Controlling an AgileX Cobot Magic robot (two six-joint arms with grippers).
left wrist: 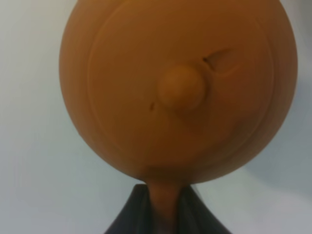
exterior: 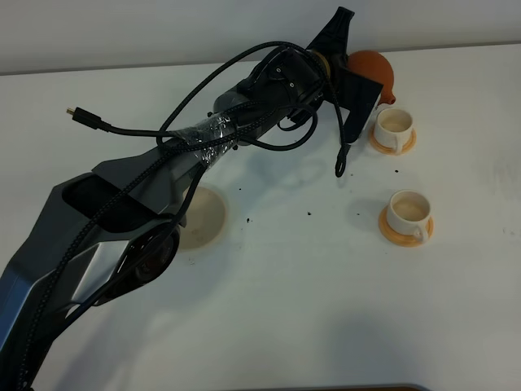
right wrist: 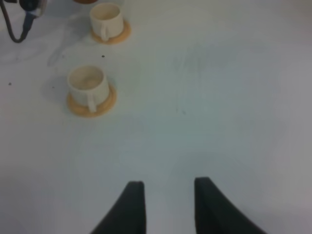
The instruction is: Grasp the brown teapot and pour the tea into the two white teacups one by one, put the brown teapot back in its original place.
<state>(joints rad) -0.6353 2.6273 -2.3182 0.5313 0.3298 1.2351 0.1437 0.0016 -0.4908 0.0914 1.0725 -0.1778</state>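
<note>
The brown teapot (exterior: 373, 68) is held up at the back of the table, its spout (exterior: 389, 97) just above the far white teacup (exterior: 395, 125) on its orange saucer. My left gripper (exterior: 346, 65) is shut on the teapot's stubby handle (left wrist: 163, 200); the pot (left wrist: 178, 87) fills the left wrist view, lid knob towards the camera. The near white teacup (exterior: 407, 212) stands on its saucer in front. Both cups also show in the right wrist view (right wrist: 105, 19) (right wrist: 87, 85). No tea is visible. The beige coaster (exterior: 203, 216) lies bare, partly under the left arm. My right gripper (right wrist: 168, 195) is open and empty over bare table.
A loose black cable loop (exterior: 340, 159) hangs from the left arm beside the far cup. A cable plug (exterior: 77, 114) sticks out to the left. Small dark specks (exterior: 310, 214) lie on the white table (exterior: 326, 309).
</note>
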